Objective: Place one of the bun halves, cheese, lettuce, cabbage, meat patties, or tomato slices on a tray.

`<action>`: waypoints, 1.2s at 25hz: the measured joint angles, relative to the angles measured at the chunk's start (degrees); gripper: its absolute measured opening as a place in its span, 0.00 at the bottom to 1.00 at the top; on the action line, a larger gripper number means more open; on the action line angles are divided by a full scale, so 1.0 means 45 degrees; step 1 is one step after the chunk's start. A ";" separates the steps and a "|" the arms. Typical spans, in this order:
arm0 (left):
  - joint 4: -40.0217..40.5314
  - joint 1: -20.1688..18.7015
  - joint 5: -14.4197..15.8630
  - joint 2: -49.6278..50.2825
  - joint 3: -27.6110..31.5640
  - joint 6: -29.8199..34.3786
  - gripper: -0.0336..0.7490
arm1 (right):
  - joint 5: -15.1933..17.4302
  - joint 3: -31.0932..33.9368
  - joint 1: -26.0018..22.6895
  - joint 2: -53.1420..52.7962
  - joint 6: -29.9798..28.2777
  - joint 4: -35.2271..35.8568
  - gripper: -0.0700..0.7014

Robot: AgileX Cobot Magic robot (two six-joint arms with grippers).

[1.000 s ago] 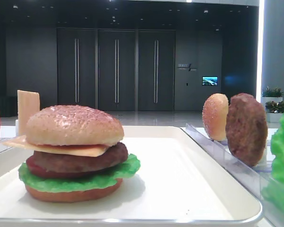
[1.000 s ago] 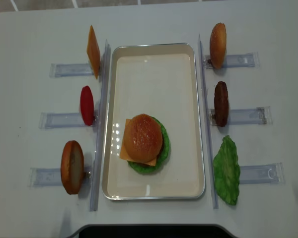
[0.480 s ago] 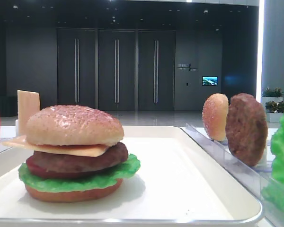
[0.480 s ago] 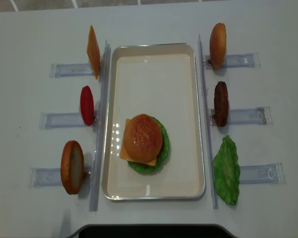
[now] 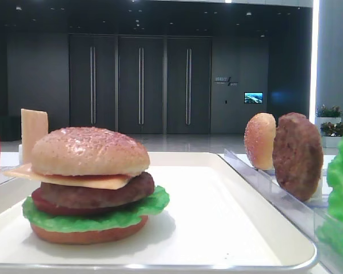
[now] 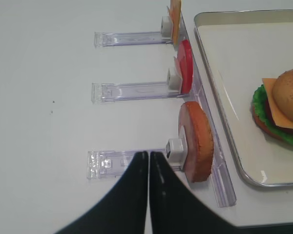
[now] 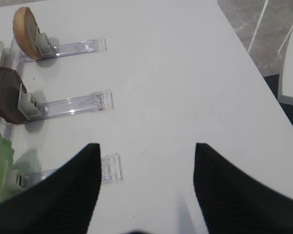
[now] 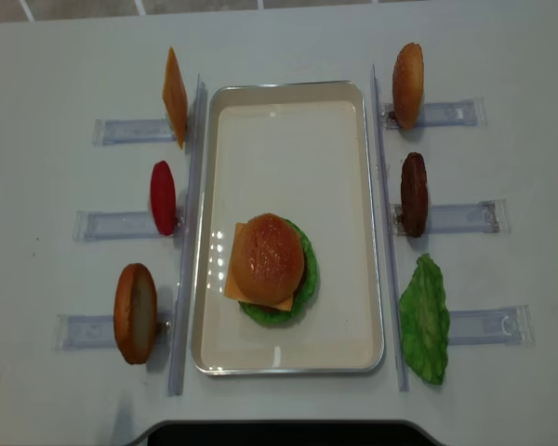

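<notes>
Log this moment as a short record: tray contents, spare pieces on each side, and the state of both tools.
tray: cream-white rectangular tray holding one stacked burger with a domed speckled bun top, orange cheese square, dark patty, green ruffled lettuce
left rack: orange cheese slice, red tomato disc, golden bun half, all standing on edge
right rack: golden bun half, dark brown meat patty, green lettuce leaf
left tool: shut, empty
right tool: open, empty

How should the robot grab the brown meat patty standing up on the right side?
Pinch the meat patty across its two flat faces near the top edge, coming from above. It stands on edge in its clear holder, so the upper rim is free and the bottom is clipped.
</notes>
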 joint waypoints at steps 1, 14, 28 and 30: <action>0.0000 0.0000 0.0000 0.0000 0.0000 0.0000 0.03 | 0.0000 0.0152 0.0000 -0.0165 0.0000 0.0089 0.61; 0.0000 0.0000 0.0000 0.0000 0.0000 0.0000 0.03 | -0.0473 0.0852 0.0000 -0.0854 -0.0918 0.0900 0.59; 0.0000 0.0000 0.0000 0.0000 0.0000 0.0000 0.03 | -0.0511 0.0852 0.0000 -0.0863 -0.1123 0.1148 0.56; 0.0000 0.0000 0.0000 0.0000 0.0000 0.0000 0.03 | -0.0511 0.0852 0.0000 -0.0863 -0.1123 0.1142 0.56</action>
